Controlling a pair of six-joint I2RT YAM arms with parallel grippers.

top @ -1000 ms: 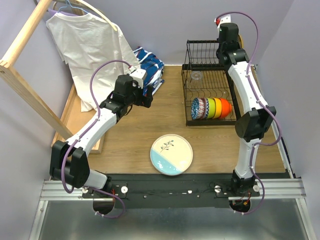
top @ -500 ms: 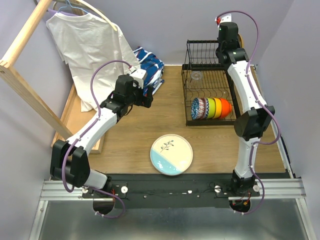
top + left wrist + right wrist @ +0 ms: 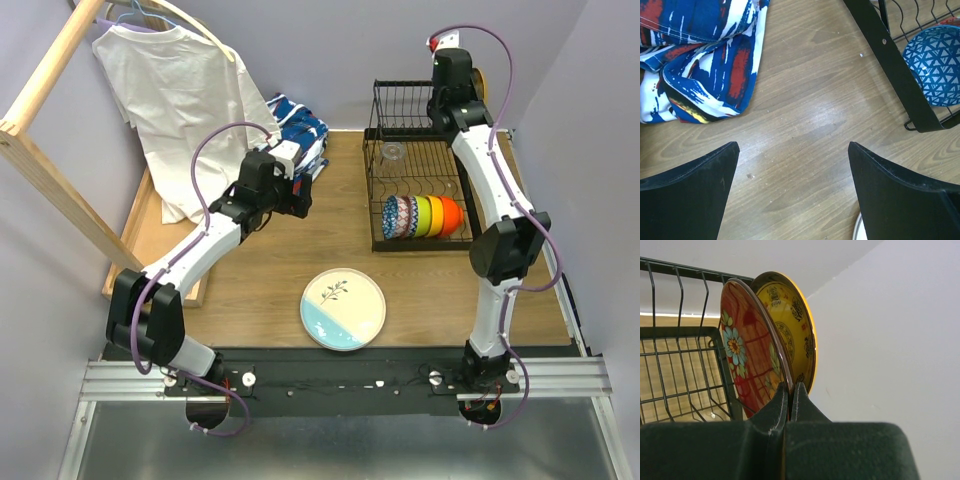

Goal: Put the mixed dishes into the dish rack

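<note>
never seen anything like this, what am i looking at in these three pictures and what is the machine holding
Two robot arms are bolted at the near edge of a wooden table. The wide picture looks down from above and behind them; the other two come from a camera on each wrist, showing its own tool. The left tool is open and empty above bare wood, near a patterned cloth. The right tool is pinched shut on the rim of a red floral plate, upright beside a yellow plate at the back of the black dish rack. The rack also holds a row of coloured bowls and a glass cup. A blue-and-cream plate lies on the table.
</note>
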